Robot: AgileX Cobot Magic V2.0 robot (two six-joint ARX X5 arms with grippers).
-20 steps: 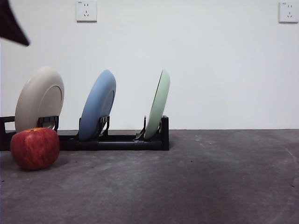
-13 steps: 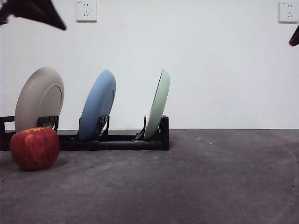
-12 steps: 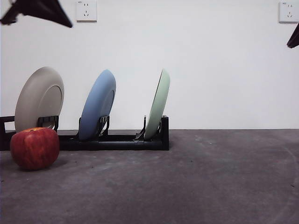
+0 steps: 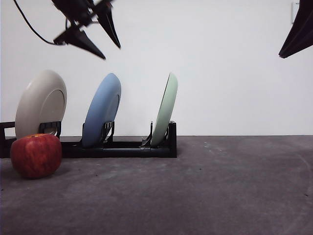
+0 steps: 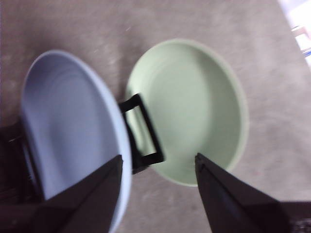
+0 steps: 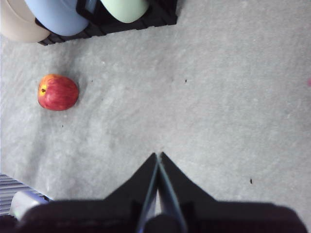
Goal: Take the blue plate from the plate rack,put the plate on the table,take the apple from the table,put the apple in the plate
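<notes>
On the plate rack (image 4: pixel 122 146), in its middle slot, the blue plate (image 4: pixel 102 110) stands on edge, leaning slightly, with its rim free. Left of it in the same rack stands a cream-white plate (image 4: pixel 40 104), and to its right, at the rack's taller end post, a pale green plate (image 4: pixel 165 108); the three are apart from one another. Above the blue plate, and a little to its left in the front view, hangs the left end effector (image 4: pixel 104 46), its two black jaws spread apart and touching nothing; in its own wrist view the left end effector (image 5: pixel 158 167) frames the gap between the blue plate (image 5: pixel 68 126) and the green plate (image 5: pixel 194 109). Just in front of the rack's cream-plate end, the apple (image 4: pixel 36 155) sits on the dark grey surface (image 4: pixel 205 191), stem hollow upward. Well away from the rack, high at the far side, the right end effector (image 6: pixel 158 162) has its jaws pressed together, holding nothing, over bare surface.
</notes>
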